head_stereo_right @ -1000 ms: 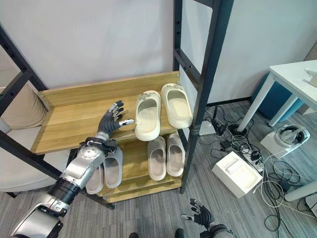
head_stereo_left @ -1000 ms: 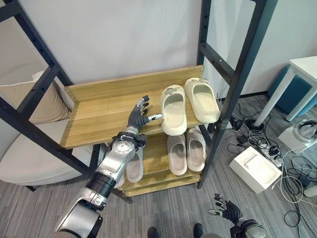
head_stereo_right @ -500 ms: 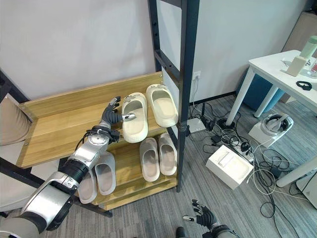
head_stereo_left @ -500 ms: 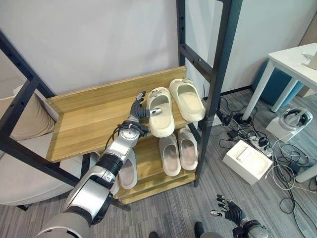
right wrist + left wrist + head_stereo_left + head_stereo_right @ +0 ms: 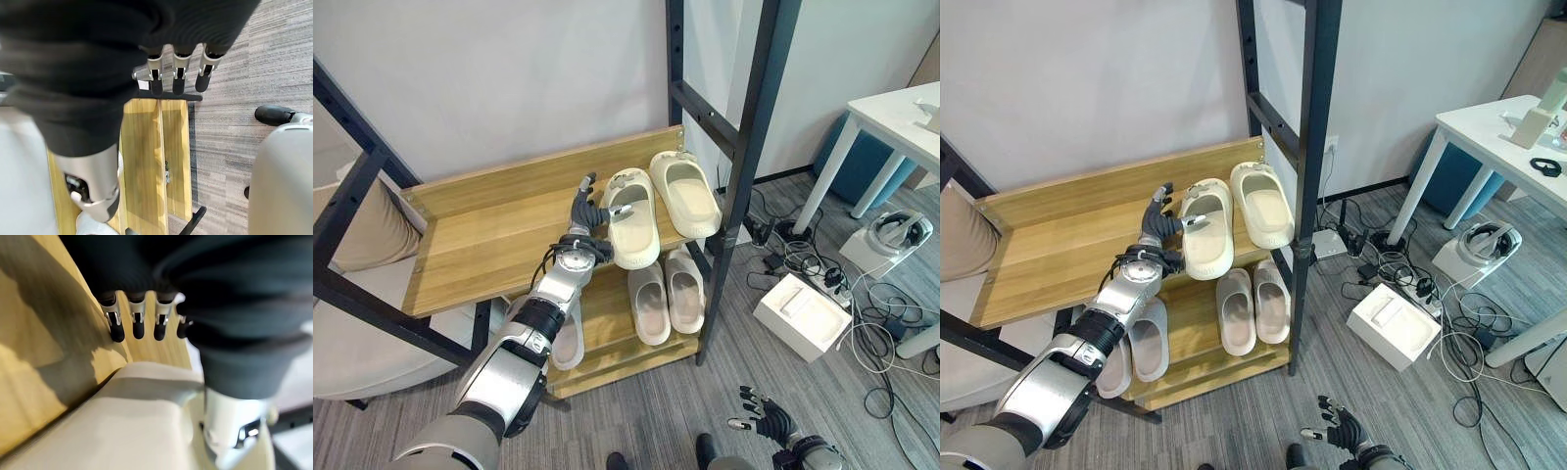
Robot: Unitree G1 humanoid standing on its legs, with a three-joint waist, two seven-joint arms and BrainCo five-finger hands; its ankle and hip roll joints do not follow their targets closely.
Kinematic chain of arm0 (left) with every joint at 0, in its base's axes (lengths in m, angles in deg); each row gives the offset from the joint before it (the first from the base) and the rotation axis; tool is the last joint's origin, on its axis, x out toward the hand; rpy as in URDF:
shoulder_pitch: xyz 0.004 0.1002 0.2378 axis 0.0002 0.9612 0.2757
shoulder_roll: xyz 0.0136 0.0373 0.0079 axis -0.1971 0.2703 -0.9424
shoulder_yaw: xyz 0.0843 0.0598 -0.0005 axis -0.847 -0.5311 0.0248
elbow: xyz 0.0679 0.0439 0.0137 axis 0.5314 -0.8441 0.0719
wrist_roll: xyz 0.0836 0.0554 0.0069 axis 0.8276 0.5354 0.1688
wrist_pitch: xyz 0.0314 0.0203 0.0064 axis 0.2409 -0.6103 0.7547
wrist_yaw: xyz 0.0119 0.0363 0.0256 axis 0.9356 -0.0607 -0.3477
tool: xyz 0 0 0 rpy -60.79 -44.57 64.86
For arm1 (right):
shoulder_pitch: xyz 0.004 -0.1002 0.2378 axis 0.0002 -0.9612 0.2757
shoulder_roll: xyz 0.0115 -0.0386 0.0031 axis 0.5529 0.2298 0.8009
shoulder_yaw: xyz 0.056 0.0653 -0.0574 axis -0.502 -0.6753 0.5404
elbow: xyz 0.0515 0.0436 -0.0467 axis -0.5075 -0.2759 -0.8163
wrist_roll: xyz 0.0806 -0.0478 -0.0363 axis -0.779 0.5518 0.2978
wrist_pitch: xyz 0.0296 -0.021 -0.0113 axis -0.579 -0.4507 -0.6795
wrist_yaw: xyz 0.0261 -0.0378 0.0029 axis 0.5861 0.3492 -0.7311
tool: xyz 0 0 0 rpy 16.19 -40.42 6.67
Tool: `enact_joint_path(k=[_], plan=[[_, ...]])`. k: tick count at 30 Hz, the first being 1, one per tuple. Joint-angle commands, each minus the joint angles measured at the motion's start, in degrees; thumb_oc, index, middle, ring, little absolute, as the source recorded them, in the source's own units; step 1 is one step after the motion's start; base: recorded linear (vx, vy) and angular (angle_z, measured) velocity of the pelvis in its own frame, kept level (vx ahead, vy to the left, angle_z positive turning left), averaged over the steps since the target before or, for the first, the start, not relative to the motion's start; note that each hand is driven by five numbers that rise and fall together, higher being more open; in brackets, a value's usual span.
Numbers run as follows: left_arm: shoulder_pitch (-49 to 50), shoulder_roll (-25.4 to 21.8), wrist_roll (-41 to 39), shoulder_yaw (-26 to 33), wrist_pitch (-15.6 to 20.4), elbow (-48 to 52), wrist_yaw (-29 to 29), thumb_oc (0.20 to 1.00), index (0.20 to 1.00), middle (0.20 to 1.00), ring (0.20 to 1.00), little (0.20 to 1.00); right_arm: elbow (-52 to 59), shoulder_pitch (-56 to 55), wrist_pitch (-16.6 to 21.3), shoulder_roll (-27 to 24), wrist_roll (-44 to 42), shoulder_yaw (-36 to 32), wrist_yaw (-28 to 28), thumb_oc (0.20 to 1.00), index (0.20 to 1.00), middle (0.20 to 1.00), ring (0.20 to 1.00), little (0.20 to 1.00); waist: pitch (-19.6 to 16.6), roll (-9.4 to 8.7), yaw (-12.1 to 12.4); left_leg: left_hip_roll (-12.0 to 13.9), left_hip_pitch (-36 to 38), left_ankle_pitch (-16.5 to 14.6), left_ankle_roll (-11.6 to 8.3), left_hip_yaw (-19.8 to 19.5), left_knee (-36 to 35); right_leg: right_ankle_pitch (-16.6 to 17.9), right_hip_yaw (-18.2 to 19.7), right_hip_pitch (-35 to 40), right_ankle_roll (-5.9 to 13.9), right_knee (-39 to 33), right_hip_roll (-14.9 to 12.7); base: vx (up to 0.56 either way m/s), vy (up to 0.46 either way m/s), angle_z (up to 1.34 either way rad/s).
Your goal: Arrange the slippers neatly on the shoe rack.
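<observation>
Two cream slippers lie side by side at the right end of the wooden top shelf (image 5: 480, 235): the left slipper (image 5: 631, 223) and the right slipper (image 5: 685, 194). My left hand (image 5: 585, 213) rests on the shelf just left of the left slipper. Its fingers (image 5: 138, 325) are straight over the wood and its thumb (image 5: 230, 431) reaches over that slipper's (image 5: 122, 431) opening. The hand is open. A second pale pair (image 5: 666, 299) sits on the lower shelf, and another slipper (image 5: 568, 338) shows behind my forearm. My right hand (image 5: 759, 426) hangs low near the floor, open, fingers (image 5: 177, 81) straight.
Black metal posts (image 5: 749, 147) frame the rack on the right. A beige cushioned seat (image 5: 362, 235) stands at the left. On the carpet to the right lie a white box (image 5: 803, 315), a power strip and cables (image 5: 862, 323), and a white table (image 5: 901, 108).
The camera has shifted. My left hand has reached a little further right along the top shelf, from just short of the left slipper to having the thumb over its opening.
</observation>
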Motion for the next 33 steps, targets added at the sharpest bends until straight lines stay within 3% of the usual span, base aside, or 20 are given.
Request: enact_joint_path(k=[1,8,15,19,22,26,28,33], plan=[[-7.6,3.1,-5.2,2.7,3.2,-2.5,-4.6,1.000,1.000,1.000,1.000,1.000,2.4,2.6,3.3,0.3,-1.2,1.0,1.6,1.000,1.000,1.000,1.000,1.000,2.3,-2.81,-0.8,0.8,3.4,-1.2,-2.79,0.0,-0.1,-3.5,-1.3,2.4,3.71,0.2,-0.9,0.01,-0.021,0.04],[-12.5,4.6,-7.1,2.2,3.4,-4.2,-4.9,1.000,1.000,1.000,1.000,1.000,3.0,3.7,3.3,-0.6,-1.6,1.5,1.8,1.000,1.000,1.000,1.000,1.000,2.3,-2.53,-1.7,1.1,3.5,-1.1,-2.97,0.5,-0.1,-3.6,-0.8,2.3,3.68,0.2,-0.7,0.00,0.000,0.00],[-18.8,1.9,-2.2,0.2,1.2,-12.3,-3.9,1.000,1.000,1.000,1.000,1.000,3.2,3.4,3.2,-2.2,-1.9,1.5,0.9,1.000,1.000,1.000,1.000,1.000,2.3,-2.28,-2.9,1.6,3.2,-0.8,-3.32,1.5,-0.1,-3.4,-0.1,1.5,3.79,0.2,-0.6,0.00,-0.007,-0.01],[-20.1,-1.2,7.1,-1.1,-0.2,-11.8,-8.4,1.000,1.000,1.000,1.000,1.000,3.1,3.0,4.0,-2.4,-2.2,1.8,0.4,1.000,1.000,1.000,1.000,1.000,2.1,-2.39,-2.7,1.6,3.3,-0.8,-3.36,1.2,-0.1,-3.6,-0.4,1.7,3.77,0.3,-0.4,0.01,-0.023,-0.10],[-17.7,-5.8,17.2,-1.2,-0.5,-2.9,-11.7,1.000,1.000,1.000,1.000,1.000,3.0,3.6,5.0,-1.9,-2.5,2.1,0.2,1.000,1.000,1.000,1.000,1.000,2.0,-2.81,-1.5,1.4,3.3,-1.0,-3.26,0.3,-0.1,-3.8,-1.3,2.3,3.83,0.2,-0.5,0.01,0.005,0.04],[-15.6,-7.2,20.6,-0.4,-0.5,2.6,-12.5,1.000,1.000,1.000,1.000,1.000,2.5,4.0,5.2,-1.4,-2.3,2.3,0.2,1.000,1.000,1.000,1.000,1.000,1.9,-3.09,-0.7,1.4,3.3,-1.1,-3.18,-0.1,-0.1,-3.9,-1.9,2.6,3.84,0.3,-0.6,0.01,0.012,0.11],[-10.8,-9.6,25.3,2.8,0.8,15.1,-13.2,1.000,1.000,1.000,1.000,1.000,2.1,4.2,5.3,-0.5,-1.7,2.1,0.1,1.000,1.000,1.000,1.000,1.000,1.6,-3.63,0.8,1.2,3.2,-1.4,-3.07,-0.7,-0.1,-3.9,-2.5,2.8,3.94,0.2,-0.7,0.00,0.031,0.14],[-7.2,-10.2,27.6,4.5,1.9,21.7,-12.3,1.000,1.000,1.000,1.000,1.000,1.3,4.3,5.1,0.0,-1.3,2.2,-0.2,1.000,1.000,1.000,1.000,1.000,1.1,-3.97,1.7,1.1,3.4,-1.6,-2.99,-1.0,-0.1,-3.9,-2.8,3.2,3.96,0.2,-0.8,0.01,0.018,0.06]])
